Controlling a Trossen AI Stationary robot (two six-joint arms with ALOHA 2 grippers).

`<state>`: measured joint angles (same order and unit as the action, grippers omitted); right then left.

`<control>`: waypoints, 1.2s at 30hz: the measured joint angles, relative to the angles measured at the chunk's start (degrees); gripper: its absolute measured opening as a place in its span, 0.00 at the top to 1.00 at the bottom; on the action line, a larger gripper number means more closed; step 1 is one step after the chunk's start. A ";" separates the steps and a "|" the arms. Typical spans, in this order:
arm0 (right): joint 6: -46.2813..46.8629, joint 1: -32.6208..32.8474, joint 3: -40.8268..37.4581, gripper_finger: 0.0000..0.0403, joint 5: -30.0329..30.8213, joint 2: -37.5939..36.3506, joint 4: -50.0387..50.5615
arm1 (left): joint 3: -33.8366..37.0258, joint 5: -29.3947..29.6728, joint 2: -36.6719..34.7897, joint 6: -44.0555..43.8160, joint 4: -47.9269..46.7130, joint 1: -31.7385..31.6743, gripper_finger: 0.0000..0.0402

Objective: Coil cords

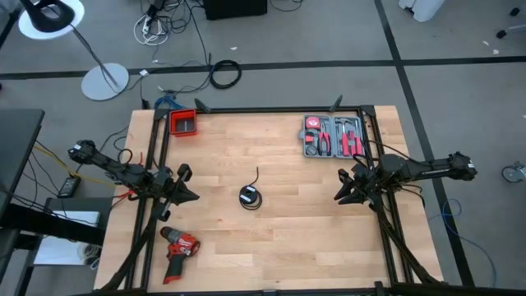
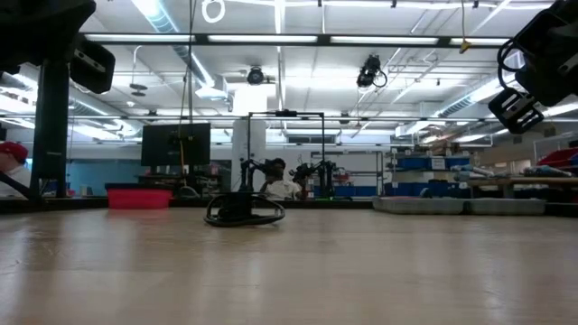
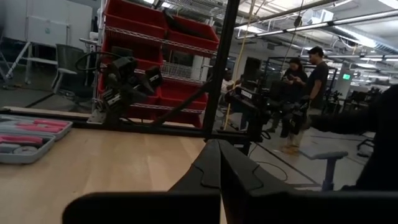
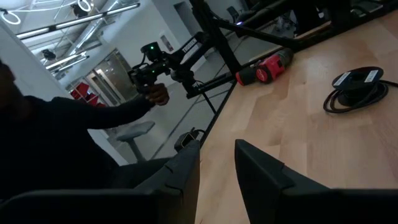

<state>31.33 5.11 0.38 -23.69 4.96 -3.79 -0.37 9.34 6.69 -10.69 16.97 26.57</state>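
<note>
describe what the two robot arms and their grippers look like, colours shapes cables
Both arms are dark, near-black, built of slim jointed segments. The left gripper and right gripper each end in two flat, tapering black fingers, wedge-shaped up close. Thin cables trail along the arms, with yellow and red wires near the left arm's base. Small white lettering shows on them.
</note>
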 joint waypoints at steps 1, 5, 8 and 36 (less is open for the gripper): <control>0.00 0.00 -0.01 0.74 0.01 -0.01 0.00 | -0.01 0.01 0.00 -0.05 -0.01 0.00 1.00; 0.00 0.01 -0.02 0.74 0.01 0.02 0.00 | 0.00 2.22 0.00 -0.07 0.00 0.00 1.00; -0.01 0.01 0.00 0.74 0.01 0.00 0.00 | 0.00 3.06 0.00 -0.37 0.23 0.00 1.00; -2.17 2.26 3.79 0.75 20.45 14.21 -7.16 | -0.50 18.94 0.00 -7.91 2.21 -0.02 1.00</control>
<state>29.16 7.37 4.18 -3.24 19.17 -10.95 -0.88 28.28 6.70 -18.60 19.18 26.55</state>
